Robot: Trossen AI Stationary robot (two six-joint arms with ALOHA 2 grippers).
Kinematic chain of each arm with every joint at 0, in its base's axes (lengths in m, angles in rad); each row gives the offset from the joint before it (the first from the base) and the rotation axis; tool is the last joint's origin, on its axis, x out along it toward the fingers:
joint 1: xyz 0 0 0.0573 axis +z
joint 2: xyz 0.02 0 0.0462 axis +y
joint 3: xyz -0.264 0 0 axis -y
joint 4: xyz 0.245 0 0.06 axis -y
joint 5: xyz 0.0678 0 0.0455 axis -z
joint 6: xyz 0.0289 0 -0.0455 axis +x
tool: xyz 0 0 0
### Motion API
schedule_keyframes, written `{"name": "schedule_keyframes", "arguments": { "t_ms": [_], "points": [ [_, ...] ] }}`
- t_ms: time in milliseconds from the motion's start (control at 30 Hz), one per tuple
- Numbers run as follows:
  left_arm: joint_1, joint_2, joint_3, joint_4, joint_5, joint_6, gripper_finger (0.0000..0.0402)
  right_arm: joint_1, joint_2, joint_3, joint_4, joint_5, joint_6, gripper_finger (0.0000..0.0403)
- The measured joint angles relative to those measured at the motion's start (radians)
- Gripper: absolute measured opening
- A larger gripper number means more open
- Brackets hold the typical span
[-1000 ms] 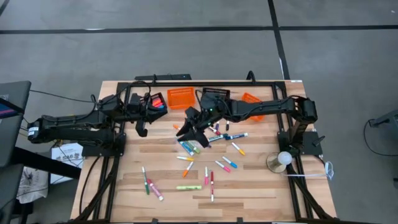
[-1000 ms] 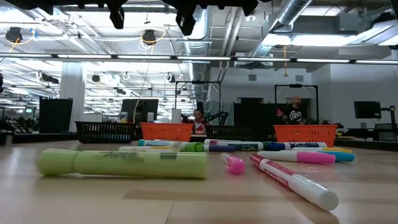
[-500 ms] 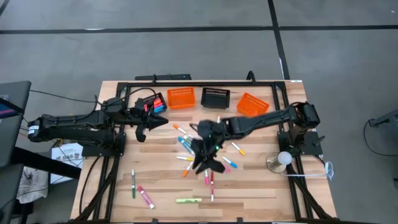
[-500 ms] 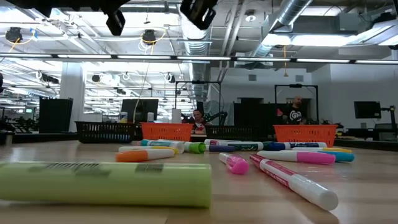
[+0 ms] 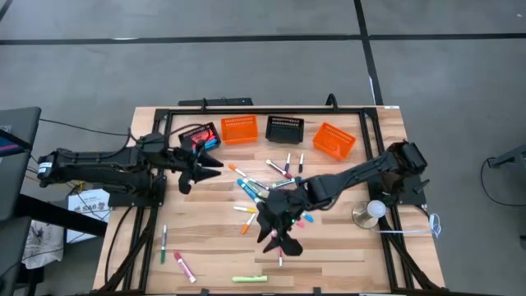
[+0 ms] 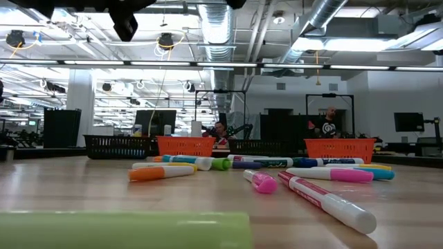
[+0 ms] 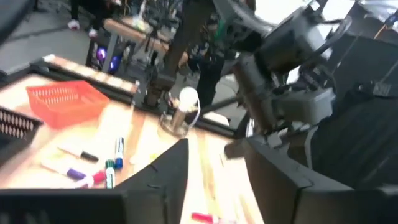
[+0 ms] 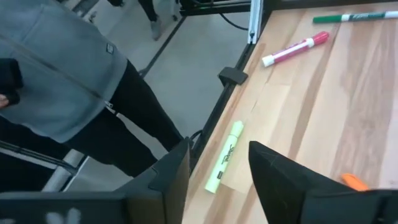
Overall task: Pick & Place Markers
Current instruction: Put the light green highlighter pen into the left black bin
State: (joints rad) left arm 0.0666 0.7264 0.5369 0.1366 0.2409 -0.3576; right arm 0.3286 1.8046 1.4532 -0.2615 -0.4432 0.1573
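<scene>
Many markers (image 5: 263, 187) lie loose on the wooden table (image 5: 345, 247), most in a cluster at its middle. A green highlighter (image 5: 249, 279) lies alone at the near edge, and shows again on the table past my right gripper's fingers (image 8: 225, 155). A pink marker (image 5: 184, 268) and a green one (image 5: 163, 244) lie at the near left. My right gripper (image 5: 281, 244) hangs open above the near middle, slanting down, with nothing between its fingers (image 8: 217, 168). My left gripper (image 5: 203, 174) hovers open and level at the far left, empty (image 7: 214, 171).
Along the far edge stand an orange basket (image 5: 239, 129), a black basket (image 5: 285, 129), a tilted orange basket (image 5: 334, 140) and a black one holding red and blue things (image 5: 200, 136). A white bulb on a stand (image 5: 374, 211) sits at right. A person in grey (image 8: 62, 74) stands off the near edge.
My right gripper has swung from the far middle, over the marker cluster, toward the near edge and tipped further down. The green highlighter has travelled to the near edge, and the pink and green markers at the near left have drifted leftward.
</scene>
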Motion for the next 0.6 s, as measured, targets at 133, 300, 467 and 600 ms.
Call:
{"name": "schedule_keyframes", "arguments": {
  "t_ms": [133,300,467,600],
  "points": [
    [-0.024,0.000,0.000,-0.024,0.000,0.000,0.0184,0.050,0.000,0.000,0.000,0.093,0.024,0.0189],
    [-0.051,0.000,0.000,-0.027,0.000,0.000,0.0196,0.082,0.023,0.008,0.018,0.155,0.080,0.0210],
    [-0.077,0.000,0.000,-0.034,0.000,0.000,0.0192,0.110,0.150,0.101,-0.017,0.130,0.087,0.0208],
    [-0.107,0.000,0.000,-0.046,0.000,-0.032,0.0189,0.114,0.255,0.228,-0.155,0.104,0.078,0.0198]
  ]
}}
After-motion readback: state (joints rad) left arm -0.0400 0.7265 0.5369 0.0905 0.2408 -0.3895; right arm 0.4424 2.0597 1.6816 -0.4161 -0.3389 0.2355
